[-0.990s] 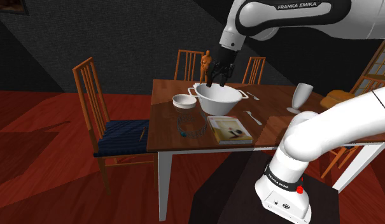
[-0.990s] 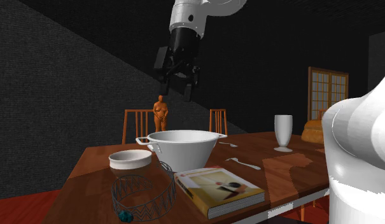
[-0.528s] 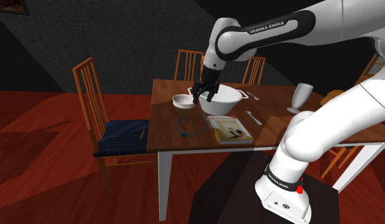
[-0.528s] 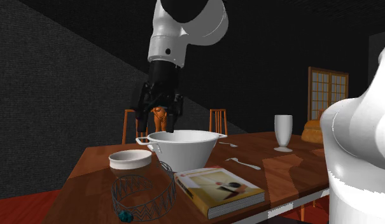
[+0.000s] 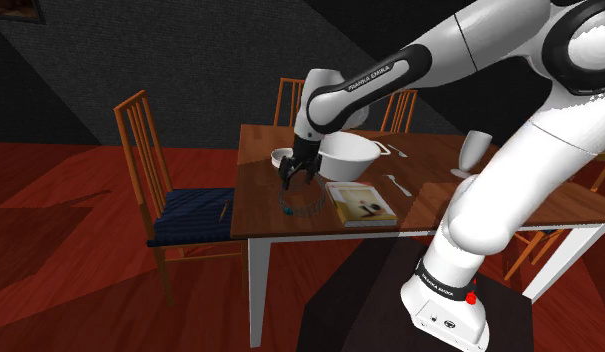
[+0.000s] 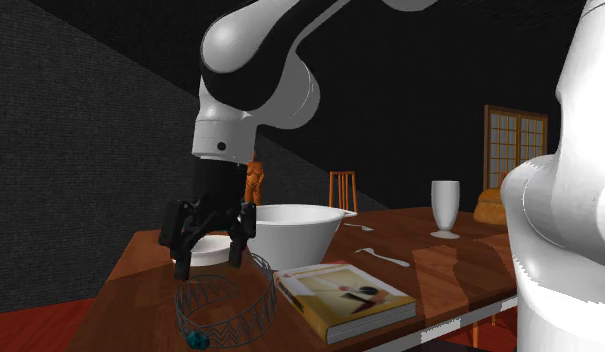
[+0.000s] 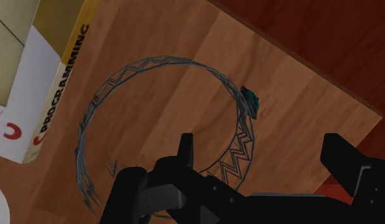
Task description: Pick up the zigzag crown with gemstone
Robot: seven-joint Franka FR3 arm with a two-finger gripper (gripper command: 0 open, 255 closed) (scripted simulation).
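Covering part of the crown (image 7: 243,130), the gripper (image 7: 261,149) hangs with fingers (image 7: 340,156) apart.

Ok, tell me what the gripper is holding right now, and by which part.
Nothing is held. The gripper is open over the zigzag crown, near its teal gemstone, clasping nothing.

We see a white arm (image 5: 550,130) of rounded segments with dark joints. A black band (image 5: 437,281) just above the base (image 5: 445,318) carries the white letters FRANKA EMIKA, and beside it is a small red button (image 5: 471,298). The hand (image 6: 208,262) is all black.
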